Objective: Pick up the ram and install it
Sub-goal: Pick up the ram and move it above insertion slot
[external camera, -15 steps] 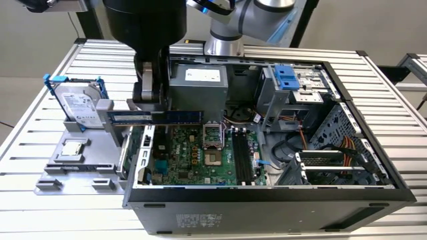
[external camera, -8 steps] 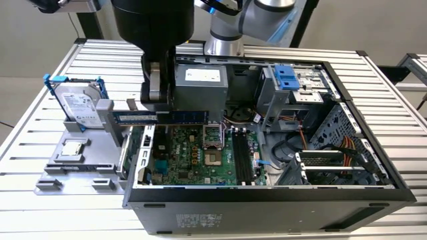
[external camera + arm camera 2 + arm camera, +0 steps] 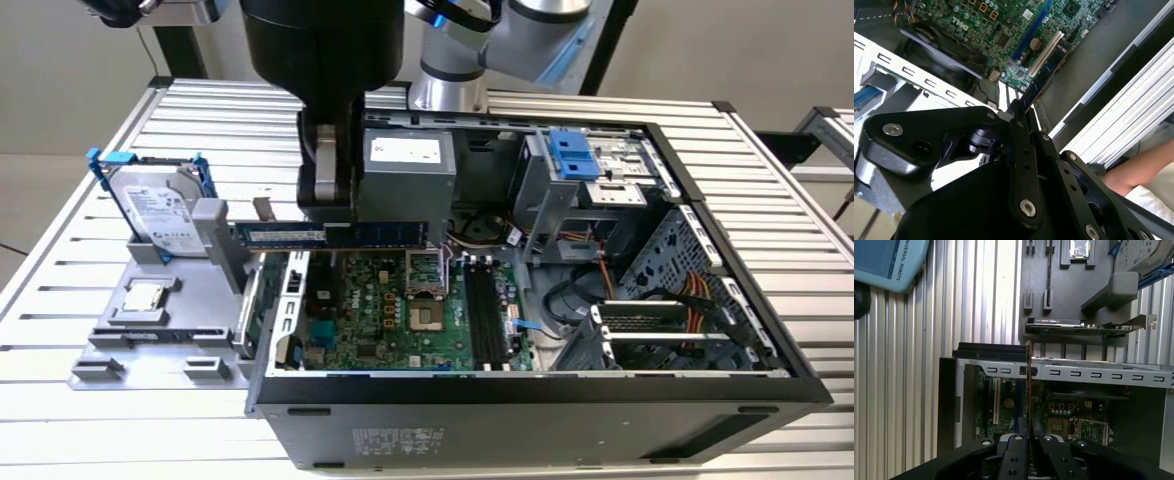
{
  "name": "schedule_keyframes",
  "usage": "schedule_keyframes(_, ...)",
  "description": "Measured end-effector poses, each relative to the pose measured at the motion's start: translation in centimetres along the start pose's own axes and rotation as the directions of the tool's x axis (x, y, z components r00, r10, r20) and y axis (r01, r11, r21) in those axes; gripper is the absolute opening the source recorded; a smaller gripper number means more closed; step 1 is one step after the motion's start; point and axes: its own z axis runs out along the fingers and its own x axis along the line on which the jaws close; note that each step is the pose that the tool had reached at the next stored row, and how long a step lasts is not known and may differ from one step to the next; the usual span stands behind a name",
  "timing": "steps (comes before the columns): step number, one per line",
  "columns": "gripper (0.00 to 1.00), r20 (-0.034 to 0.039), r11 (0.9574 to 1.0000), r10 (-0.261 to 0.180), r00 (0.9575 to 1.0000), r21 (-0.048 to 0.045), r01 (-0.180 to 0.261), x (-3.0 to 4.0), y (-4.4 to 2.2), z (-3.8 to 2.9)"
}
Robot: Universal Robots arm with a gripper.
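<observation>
So the black jaws are clamping the long, thin blue ram stick (image 3: 350, 234) on edge. It's hanging over the green motherboard (image 3: 380, 320) in the open black computer case (image 3: 534, 420), toward the exterior view's left.

Place: robotics lab or test workshop | Evidence: an industrial robot arm (image 3: 534, 30) is stationed at a slatted aluminium bench (image 3: 80, 430) | an opened desktop computer case (image 3: 534, 425) is laid on its side, motherboard (image 3: 387, 310) exposed | loose components are racked in a grey fixture (image 3: 147, 345) | plain walls are seen behind
</observation>
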Motion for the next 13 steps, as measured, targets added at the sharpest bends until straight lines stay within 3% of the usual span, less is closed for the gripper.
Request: schedule_keyframes(13,0.0,-0.0001,1.0,0.0,1.0,0.0,0.0,0.03,-1.18,-0.02)
